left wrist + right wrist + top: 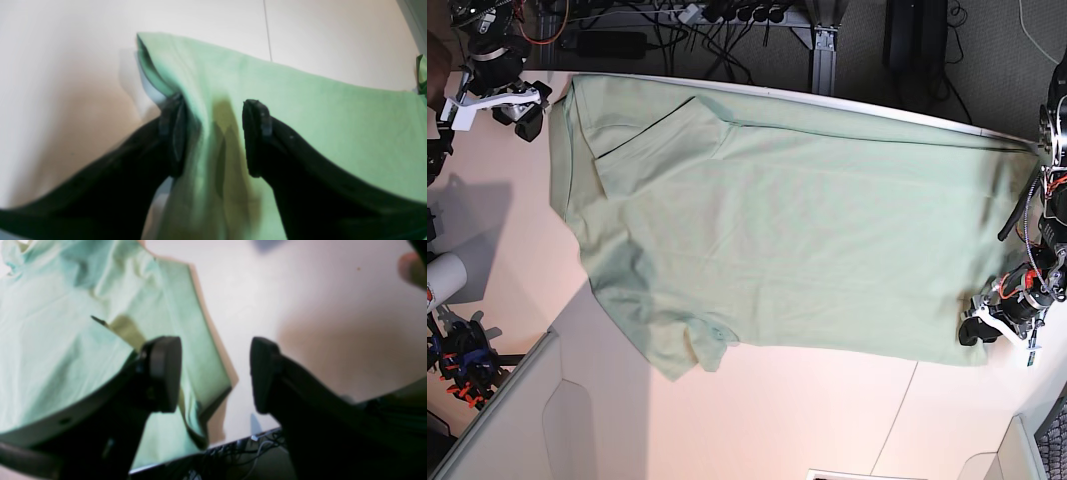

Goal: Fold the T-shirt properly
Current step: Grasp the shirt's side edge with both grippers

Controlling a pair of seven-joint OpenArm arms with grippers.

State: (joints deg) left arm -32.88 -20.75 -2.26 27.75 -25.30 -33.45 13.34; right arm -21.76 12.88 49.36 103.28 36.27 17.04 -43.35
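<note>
Large pale mint-green fabric T-shirt (797, 240) is spread flat across white table (517, 300), centre frame. Left gripper (213, 136), lower right in base view, is spread w/ bunched hem between fingers, not pinched. Right gripper (215, 373), upper left, is spread, nothing held.

A robotics lab: white worktable (787, 420), tangled cables (657, 25) and power strip (612, 45) behind it.

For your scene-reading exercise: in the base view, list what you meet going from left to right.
Right hand → T-shirt → left hand.
</note>
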